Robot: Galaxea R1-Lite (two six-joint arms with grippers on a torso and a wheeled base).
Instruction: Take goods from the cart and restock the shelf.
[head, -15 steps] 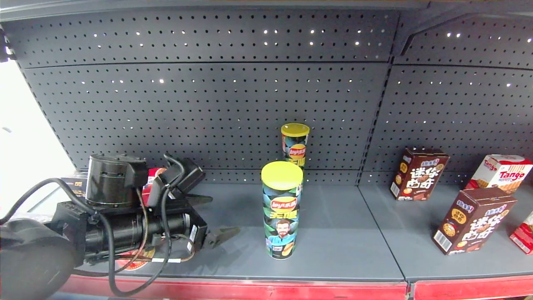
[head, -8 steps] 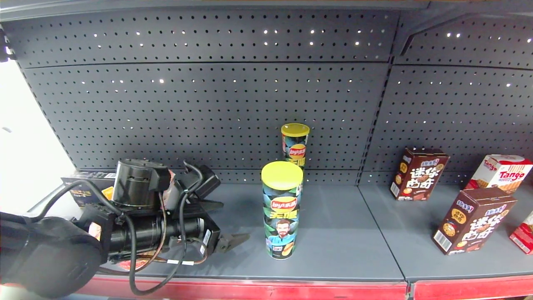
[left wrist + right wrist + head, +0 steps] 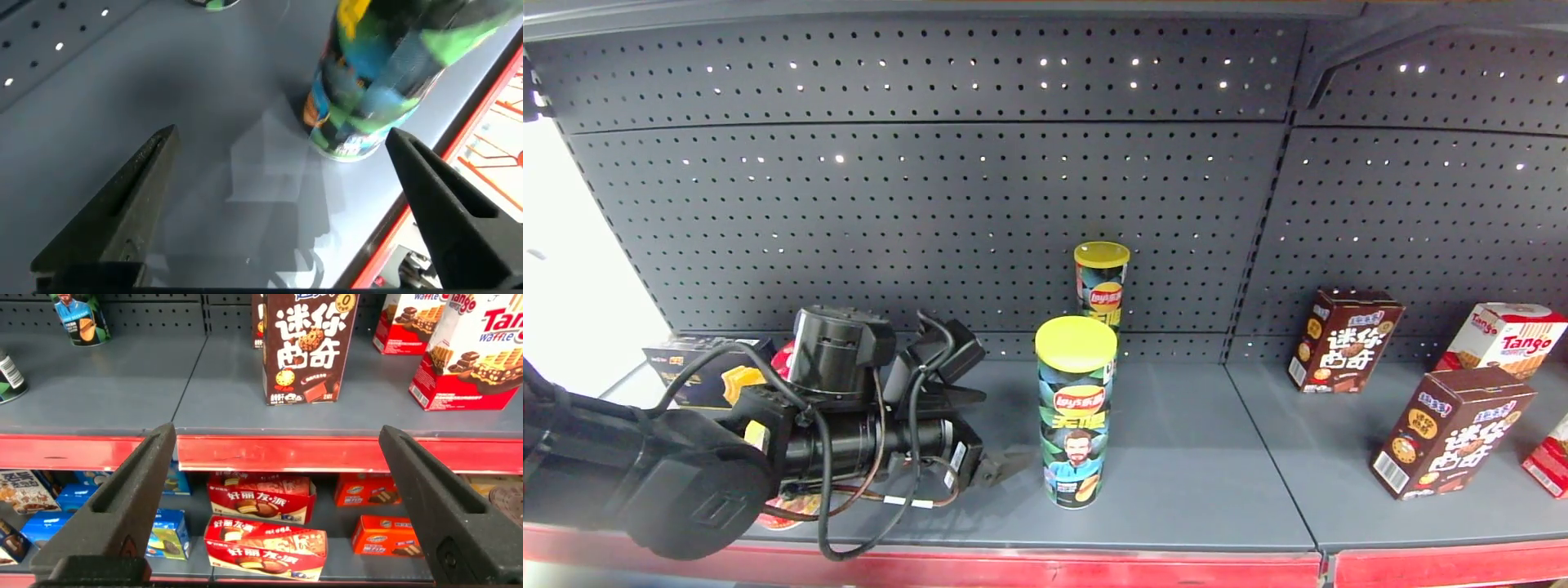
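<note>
Note that the left gripper [image 3: 1009, 426] lies level over the shelf deck [image 3: 1192, 490], fingers spread wide and empty, just beside the front chip canister [image 3: 1076, 412]. The canister stands upright near the deck's front edge, directly ahead of the rear chip canister [image 3: 1101, 282], so the two form one facing row. The side-on pose likely suits gripping or nudging the canister body. The right gripper [image 3: 278, 434] hangs with fingers apart, holding nothing.

Grey shelf [image 3: 1192, 482] with a red front edge and a pegboard back. At its middle stand two upright cans: the near can [image 3: 1076, 412] and the far can [image 3: 1101, 284] by the back. To the right stand a far brown box [image 3: 1343, 340], a near brown box [image 3: 1450, 433], a white box [image 3: 1507, 339] and a red pack [image 3: 1547, 461]. A dark box [image 3: 698, 367] sits far left.
</note>
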